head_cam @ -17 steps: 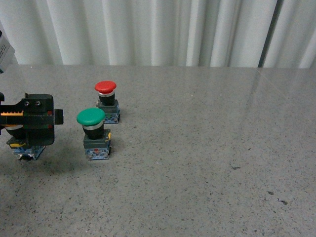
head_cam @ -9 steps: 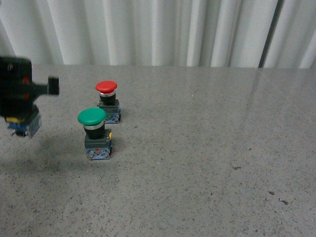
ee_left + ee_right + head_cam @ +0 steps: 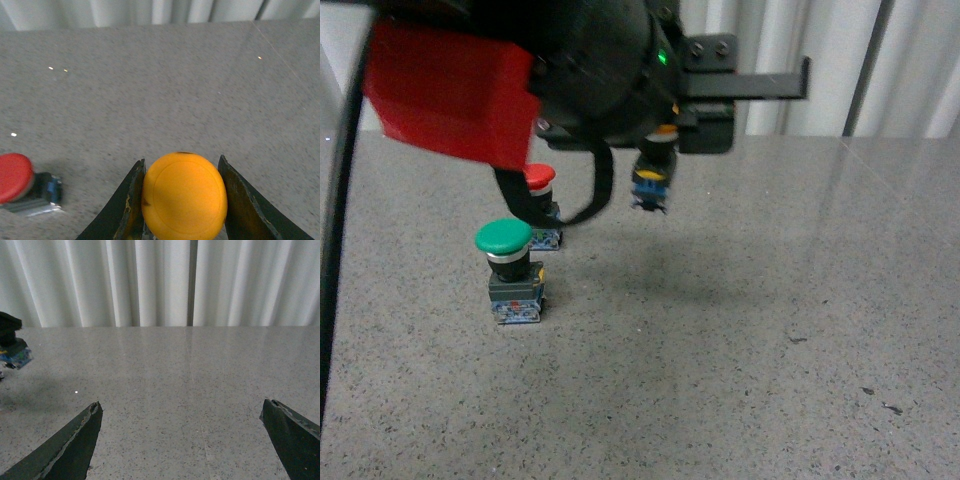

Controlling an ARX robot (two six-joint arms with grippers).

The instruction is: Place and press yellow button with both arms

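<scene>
Table (image 3: 770, 350), grey and speckled, fills every view, with a pale curtain (image 3: 820, 60) behind it. Next in bulk is the left arm (image 3: 590, 70), reaching across the front view under a red cover (image 3: 450, 90).

The right gripper (image 3: 181, 404) has its two fingers spread wide with only bare tabletop between them.

The left gripper (image 3: 181, 162) is closed on the yellow button (image 3: 184, 195). One finger presses each side of the cap, and the body hangs below the fingers, clear of the table, with its shadow underneath.

The green button (image 3: 505, 270) and red button (image 3: 538, 200) stand upright on the table, well apart from the left fingers and to their left in the front view.

The yellow button looks light and rigid, probably plastic with a metal collar. Its domed cap is smooth and rounded, so a grip there could slip or let it swing. The collar or the black body below would likely be a surer hold. With a broad cap over a narrow base, it may tip if released before the base sits flat.

No container shows in any view.
</scene>
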